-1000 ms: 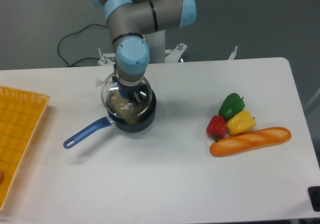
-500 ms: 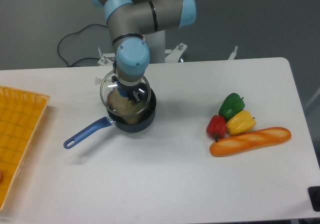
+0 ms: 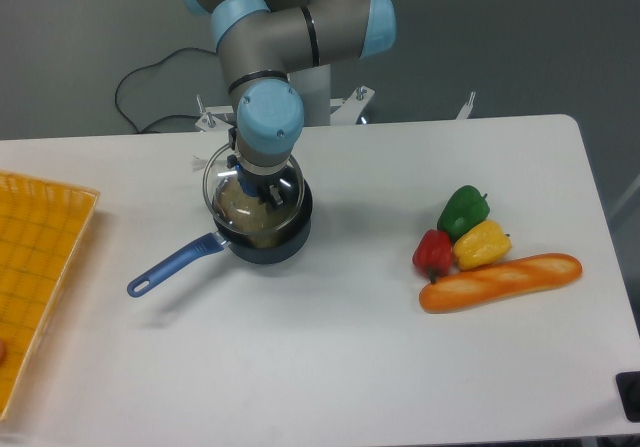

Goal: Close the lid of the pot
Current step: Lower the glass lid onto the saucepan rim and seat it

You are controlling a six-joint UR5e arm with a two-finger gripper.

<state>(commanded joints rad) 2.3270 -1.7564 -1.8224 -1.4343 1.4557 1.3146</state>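
**Lid held over pot, not yet confirmed seated**

The tabletop (image 3: 330, 347) carries all items. The arm (image 3: 290, 27) reaches down from the rear, its wrist directly above the pot and hiding much of the contact area.

The pot (image 3: 275, 239) stands left of centre, its blue handle (image 3: 172, 264) pointing away from it toward the front left. The lid (image 3: 252, 189) sits over the pot's mouth, apparently offset slightly toward the rear left and possibly tilted; whether its rim touches the pot all round cannot be told. The gripper (image 3: 256, 189) is at the lid's centre; the jaws appear pinched on the knob, though the wrist obscures this.

Risks, as judged: if released while off-centre, the lid could catch on the pot's edge and slide off toward the rear. A sideways correction with the lid resting on the rim could drag the pot.

To the pot's far left, a yellow tray (image 3: 40, 267). Well to its right: a loaf of bread (image 3: 500, 281), a green pepper (image 3: 463, 211), a yellow pepper (image 3: 482, 244), a red pepper (image 3: 433, 253). None obstructs the work.
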